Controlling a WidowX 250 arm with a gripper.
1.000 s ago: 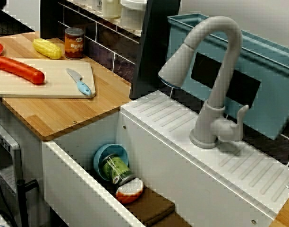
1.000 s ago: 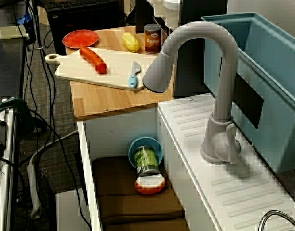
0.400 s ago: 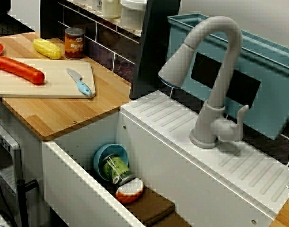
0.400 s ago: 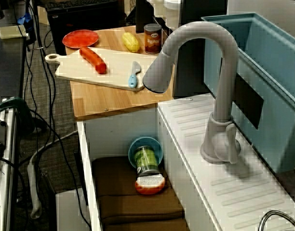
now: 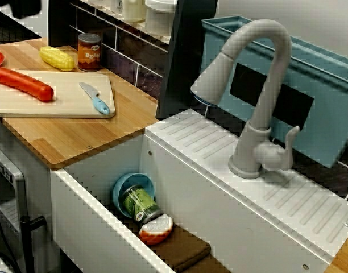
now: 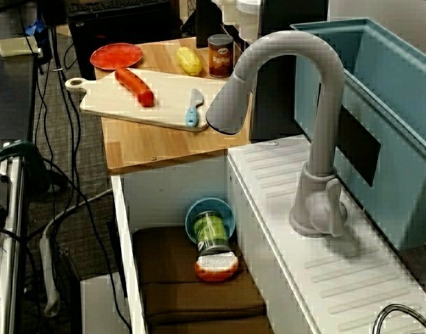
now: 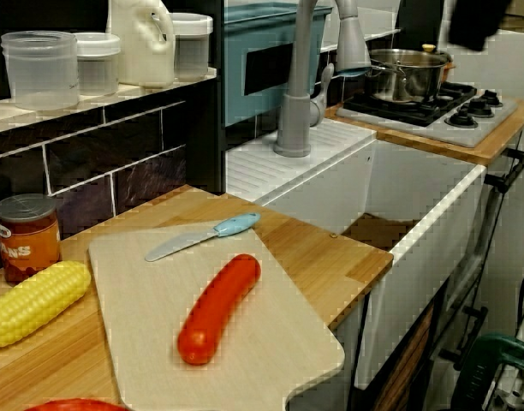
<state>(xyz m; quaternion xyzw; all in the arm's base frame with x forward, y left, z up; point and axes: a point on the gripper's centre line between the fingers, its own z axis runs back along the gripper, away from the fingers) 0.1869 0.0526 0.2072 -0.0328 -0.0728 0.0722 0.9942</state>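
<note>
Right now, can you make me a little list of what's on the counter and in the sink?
cutting board: on the wooden counter
sausage: red, lying on the board
knife: blue handle, on the board beside the sausage, not touching
corn: on the counter next to the can
sink: blue bowl on its side, green jar lying against it, on a brown mat
pincer: only a dark blur at a picture's top edge; open or shut, cannot tell
</note>
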